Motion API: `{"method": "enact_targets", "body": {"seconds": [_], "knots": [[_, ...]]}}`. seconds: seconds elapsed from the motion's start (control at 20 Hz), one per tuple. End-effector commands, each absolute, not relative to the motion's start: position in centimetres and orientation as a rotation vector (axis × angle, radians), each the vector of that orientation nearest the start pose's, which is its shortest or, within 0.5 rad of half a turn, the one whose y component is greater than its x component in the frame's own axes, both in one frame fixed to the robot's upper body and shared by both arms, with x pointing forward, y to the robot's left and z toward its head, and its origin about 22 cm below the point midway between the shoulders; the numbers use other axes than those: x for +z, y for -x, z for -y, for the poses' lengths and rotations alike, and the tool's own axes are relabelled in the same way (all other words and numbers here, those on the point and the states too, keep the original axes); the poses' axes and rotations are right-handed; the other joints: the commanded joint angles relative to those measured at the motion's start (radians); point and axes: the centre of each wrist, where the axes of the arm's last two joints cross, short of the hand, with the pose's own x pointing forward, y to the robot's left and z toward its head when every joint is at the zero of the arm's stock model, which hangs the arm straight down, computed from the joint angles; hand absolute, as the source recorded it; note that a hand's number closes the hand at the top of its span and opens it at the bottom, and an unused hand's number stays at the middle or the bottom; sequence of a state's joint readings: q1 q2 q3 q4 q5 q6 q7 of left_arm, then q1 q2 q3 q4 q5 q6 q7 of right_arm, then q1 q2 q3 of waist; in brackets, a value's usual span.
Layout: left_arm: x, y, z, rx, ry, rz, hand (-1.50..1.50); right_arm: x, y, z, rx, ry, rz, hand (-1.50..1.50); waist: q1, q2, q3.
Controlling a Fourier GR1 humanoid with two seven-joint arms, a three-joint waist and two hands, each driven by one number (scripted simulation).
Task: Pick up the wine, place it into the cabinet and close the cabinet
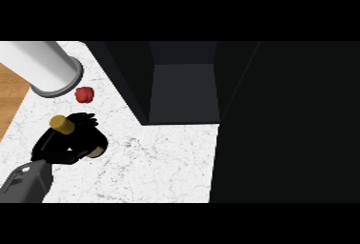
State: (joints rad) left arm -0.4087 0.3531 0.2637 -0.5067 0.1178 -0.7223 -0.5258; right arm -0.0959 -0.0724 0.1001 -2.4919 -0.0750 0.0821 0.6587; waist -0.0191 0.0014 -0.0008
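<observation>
so this is the pick-up part of the job. the left hand (60, 147) is on the near left of the surface (162, 162), with its fingers curled round the wine bottle (63, 124). the hand hides most of the bottle. what shows is the gold cap poking out on the far side and a tan bit at the near right edge of the hand. the bottle looks tilted, cap leaning to the far left. i can't tell if it's off the surface or just resting on it. the right hand isn't in view at all.

the cabinet (183, 90) is far and to the right of the hand, well apart from it. it looks open, with a dark hollow and a grey floor inside. the big black slab on the right (295, 119) is probably its door swung out, but that's a guess.

my read on the next move: carry the bottle right and away toward that opening and get it more upright on the way. it also has to clear the cabinet's left wall going in. closing the door comes after that.

other stuff: a small red thing (84, 94) sits just beyond the hand, and a big white cylinder (45, 66) sits in the far left corner. both are on the side away from the cabinet, so they shouldn't be in the way.
</observation>
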Motion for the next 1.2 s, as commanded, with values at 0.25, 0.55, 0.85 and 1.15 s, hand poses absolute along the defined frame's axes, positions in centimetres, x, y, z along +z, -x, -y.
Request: {"method": "enact_targets", "body": {"seconds": [0.25,0.55,0.85,1.15], "knots": [[-8.5,-28.1,-37.6,-0.193,0.604,1.586,1.50,21.7,-13.1,21.7,0.257,-0.221,1.946,-1.50,0.001,0.000,-0.001],[-11.0,-25.8,-34.0,-0.026,0.213,1.689,1.50,21.6,-13.6,21.2,0.262,-0.204,1.933,-1.50,0.023,-0.006,0.001],[-9.1,-24.5,-32.1,0.077,0.112,1.785,1.50,21.6,-12.3,21.6,0.248,-0.197,1.933,-1.50,0.025,-0.007,0.002],[-8.8,-22.5,-31.8,0.055,0.005,1.924,1.50,21.5,-12.8,21.6,0.261,-0.218,1.929,-1.50,0.020,-0.004,0.001]]}}
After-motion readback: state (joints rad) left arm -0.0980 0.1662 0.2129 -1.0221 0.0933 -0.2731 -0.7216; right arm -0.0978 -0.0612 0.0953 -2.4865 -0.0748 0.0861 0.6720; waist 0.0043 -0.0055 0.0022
